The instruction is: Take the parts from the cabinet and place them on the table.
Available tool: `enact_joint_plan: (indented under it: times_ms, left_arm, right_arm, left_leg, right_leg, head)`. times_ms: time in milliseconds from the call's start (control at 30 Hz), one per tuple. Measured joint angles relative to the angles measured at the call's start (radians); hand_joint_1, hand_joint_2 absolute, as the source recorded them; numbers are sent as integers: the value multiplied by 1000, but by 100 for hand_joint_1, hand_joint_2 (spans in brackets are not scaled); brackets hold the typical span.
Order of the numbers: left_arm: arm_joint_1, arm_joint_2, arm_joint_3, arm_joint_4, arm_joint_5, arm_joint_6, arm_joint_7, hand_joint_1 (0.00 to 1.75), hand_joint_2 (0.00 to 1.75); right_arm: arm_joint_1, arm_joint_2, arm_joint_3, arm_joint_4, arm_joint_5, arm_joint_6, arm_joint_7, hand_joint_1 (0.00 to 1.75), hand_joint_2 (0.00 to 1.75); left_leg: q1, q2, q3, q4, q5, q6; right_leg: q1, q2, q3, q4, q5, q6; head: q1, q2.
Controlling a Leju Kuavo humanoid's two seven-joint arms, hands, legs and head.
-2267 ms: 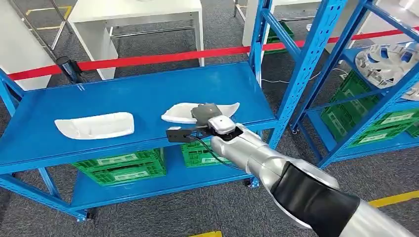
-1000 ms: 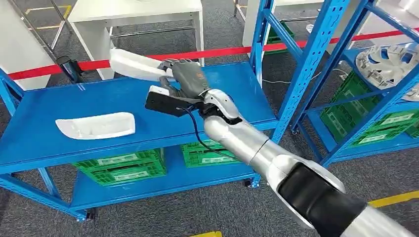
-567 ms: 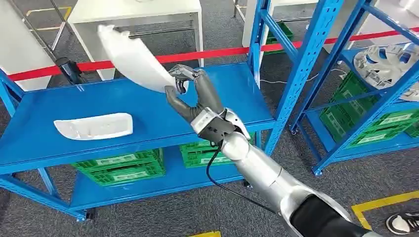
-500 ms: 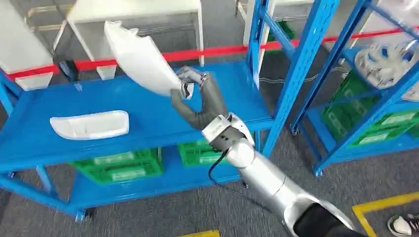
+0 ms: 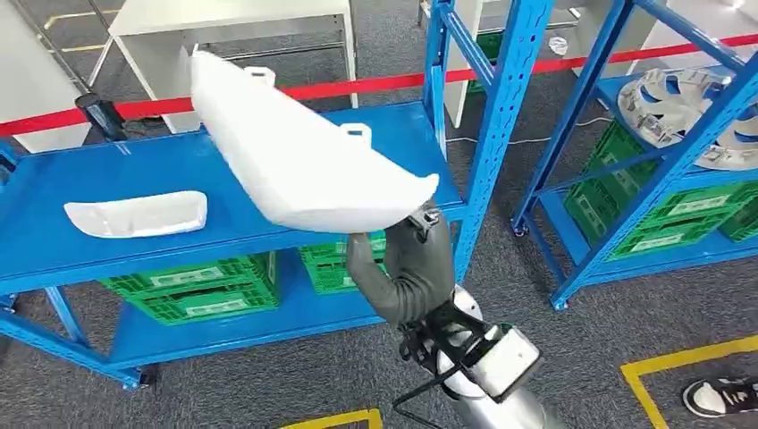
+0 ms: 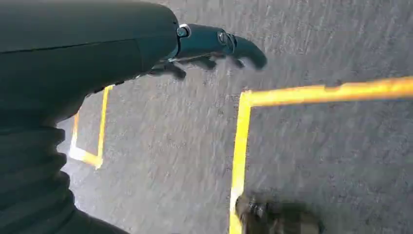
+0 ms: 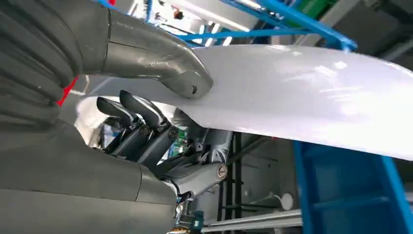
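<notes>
Blue steel makes up the cabinet [image 5: 268, 161], a two-level rack on grey carpet, its top shelf bearing one white part [image 5: 136, 214] near the left end and green crates [image 5: 210, 288] on the shelf below. A red barrier tape [image 5: 268, 92] runs behind it, with a white table [image 5: 223, 18] beyond. To the right stands a second blue rack [image 5: 644, 134] holding wheel covers [image 5: 666, 103] and more green crates. The right hand [image 5: 407, 268] is raised in front of the shelf's front edge, gripping one end of a large white part [image 5: 295, 152], thumb [image 7: 160, 63] pressed on one face and fingers [image 7: 141, 112] curled under the other; the part tilts up over the shelf, clear of it. The left hand [image 6: 204, 48] hangs over carpet marked with yellow floor lines [image 6: 241, 146], fingers loosely apart, holding nothing. A person's shoe [image 5: 720, 395] shows at the lower right.
</notes>
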Motion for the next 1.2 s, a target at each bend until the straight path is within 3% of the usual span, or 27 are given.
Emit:
enact_joint_plan:
  times_ms: [67, 100, 133, 167, 233, 267, 300, 333, 400, 433, 467, 500, 600, 633, 667, 733, 767, 800, 867, 900, 933, 967, 1000, 1033, 1100, 1133, 1200]
  left_arm:
    - [1, 7, -3, -3, -6, 2, 6, 0, 175]
    - [6, 6, -3, -3, -5, 7, 9, 0, 175]
    - [8, 6, -4, -2, -5, 12, 12, 0, 175]
    - [10, 9, -4, -3, -5, 18, 16, 0, 175]
    - [17, 10, -5, -4, -4, 21, 24, 0, 175]
    - [20, 10, -5, -4, 0, 21, 30, 0, 175]
    - [22, 10, -5, -4, 5, 22, 38, 0, 175]
    - [23, 9, -5, -3, 8, 23, 48, 0, 175]
    - [23, 5, -5, -3, 16, 24, 61, 0, 175]
    - [22, 4, -5, -3, 17, 24, 73, 0, 175]
    - [22, 4, -4, -3, 19, 24, 85, 0, 175]
    - [22, 0, -4, -2, 23, 24, 90, 0, 175]
    - [21, -4, -2, -2, 48, 24, 65, 0, 175]
    - [21, -4, 1, -2, 54, 22, 56, 0, 175]
    - [21, -8, 1, -1, 58, 19, 52, 0, 175]
    - [20, -11, 2, 0, 61, 12, 44, 0, 175]
    - [18, -11, 2, 0, 60, 8, 40, 0, 175]
    - [16, -11, 2, 0, 58, 6, 40, 0, 175]
    - [12, -11, 2, 0, 56, 0, 44, 0, 175]
    - [11, -12, 2, 0, 56, 0, 45, 0, 175]
    - [8, -12, 2, 0, 56, 0, 46, 0, 175]
    - [3, -14, 2, 0, 58, 0, 45, 0, 175]
    - [0, -17, 2, 0, 58, 0, 44, 0, 175]
    - [-1, -21, 2, 0, 58, 0, 44, 0, 175]
    - [1, -25, 2, 0, 48, 1, 48, 0, 175]
    - [4, -30, 2, 1, 33, 1, 58, 0, 175]
    - [7, -35, 1, 1, 21, 1, 66, 0, 175]
  right_arm:
    - [21, 2, -1, -19, -14, 11, 1, 175, 175]
    - [29, 2, -1, -28, -17, 17, 0, 175, 175]
    - [41, 2, -3, -36, -18, 18, 0, 175, 175]
    - [48, 2, -3, -43, -19, 18, 1, 175, 175]
    - [61, 2, -3, -52, -24, 19, 0, 175, 175]
    - [68, 2, -6, -55, -29, 19, 0, 175, 175]
    - [75, 1, -9, -58, -29, 19, 1, 175, 175]
    - [79, 1, -13, -58, -28, 19, 1, 175, 175]
    - [79, 1, -20, -59, -21, 17, 0, 175, 175]
    - [78, 1, -21, -60, -6, 7, 0, 175, 175]
    - [75, 1, -24, -60, 9, -6, 1, 175, 175]
    - [75, 1, -29, -59, 20, -13, -1, 175, 175]
    - [73, -1, -51, -60, 36, -22, 0, 175, 175]
    - [72, -1, -58, -59, 47, -22, 0, 175, 175]
    - [72, -1, -60, -59, 51, -23, 1, 175, 175]
    - [72, -1, -76, -59, 68, -26, 7, 175, 175]
    - [73, -2, -79, -59, 76, -29, 15, 175, 175]
    - [75, -4, -88, -59, 87, -33, 25, 175, 175]
    - [82, -7, -102, -59, 109, -39, 37, 175, 175]
    - [86, -9, -107, -59, 119, -42, 39, 175, 175]
    - [89, -11, -111, -59, 125, -43, 39, 175, 175]
    - [92, -12, -117, -60, 130, -43, 39, 175, 175]
    - [96, -13, -124, -63, 136, -47, 41, 175, 175]
    - [103, -13, -127, -64, 140, -53, 42, 175, 175]
    - [124, -16, -135, -70, 161, -62, 55, 175, 175]
    - [143, -22, -142, -71, 179, -68, 58, 175, 175]
    - [182, -32, -153, -83, 195, -84, 60, 175, 175]
  left_leg:
    - [-4, -1, -11, -18, 13, 1]
    - [3, 0, -14, -38, 31, 3]
    - [11, 10, -19, -51, 53, 1]
    - [12, 7, -32, -61, 69, 11]
    - [13, 9, -56, -60, 94, 9]
    - [13, 10, -74, -56, 106, 9]
    - [14, 12, -92, -52, 117, 8]
    - [15, 14, -112, -45, 126, 6]
    - [18, 14, -147, -29, 140, -1]
    - [20, 14, -162, -17, 146, -6]
    - [16, 13, -174, -7, 149, -12]
    - [17, 13, -174, -3, 155, -18]
    - [18, 12, -175, -13, 180, -37]
    - [20, 8, -183, -9, 173, -44]
    - [21, 2, -199, 13, 127, -51]
    - [27, -3, -230, 135, 3, -61]
    - [29, -3, -244, 203, -32, -65]
    - [30, -3, -249, 264, -41, -68]
    - [35, -3, -203, 257, 26, -70]
    - [38, -4, -152, 198, 66, -71]
    - [40, -5, -89, 118, 79, -72]
    - [42, -12, -22, 16, 42, -71]
    - [31, -18, 26, -57, 17, -61]
    - [29, -18, 7, -53, 22, -49]
    - [23, -17, 2, -52, 32, -30]
    - [31, -9, -9, -58, 48, -13]
    - [28, -4, -37, -57, 69, 8]
  right_leg:
    - [-5, -2, 3, -17, 24, 12]
    - [1, -1, 2, -29, 37, 20]
    - [1, 2, -7, -21, 18, 24]
    - [1, 1, -16, 3, -40, 30]
    - [-5, -1, -39, 122, -160, 40]
    - [-8, -1, -47, 191, -191, 45]
    - [-9, -2, -45, 232, -186, 49]
    - [-11, -2, -28, 236, -157, 52]
    - [-15, -3, 58, 143, -92, 57]
    - [-16, -6, 132, 50, -90, 58]
    - [-13, -7, 185, -35, -140, 53]
    - [-7, -3, 184, -39, -139, 34]
    - [-6, -2, 169, -51, -125, 11]
    - [-14, -6, 160, -58, -107, 1]
    - [-15, -5, 148, -60, -96, -5]
    - [-16, -5, 120, -59, -72, -10]
    - [-16, -4, 107, -59, -61, -8]
    - [-16, -5, 90, -58, -48, -6]
    - [-18, -6, 64, -56, -24, 1]
    - [-19, -6, 50, -55, -14, 5]
    - [-21, -5, 39, -53, -4, 11]
    - [-21, -4, 33, -52, 5, 18]
    - [-20, -4, 29, -51, 13, 27]
    - [-20, -6, 32, -57, 25, 34]
    - [-22, -5, 33, -69, 44, 48]
    - [-26, -3, 26, -65, 44, 56]
    - [-24, -3, 1, 3, -69, 59]
  head:
    - [0, 0]
    - [-1, 0]
    - [-5, 0]
    - [2, 0]
    - [2, 0]
    - [2, 0]
    - [2, 0]
    - [2, 0]
    - [2, 0]
    - [2, 0]
    - [3, 0]
    - [0, 0]
    - [5, 0]
    - [5, 0]
    - [2, 0]
    - [0, 0]
    - [0, 0]
    - [0, 0]
    - [0, 0]
    - [0, 0]
    - [0, 0]
    - [0, 0]
    - [2, 0]
    - [1, 0]
    - [-1, 0]
    - [-6, 0]
    - [-3, 0]
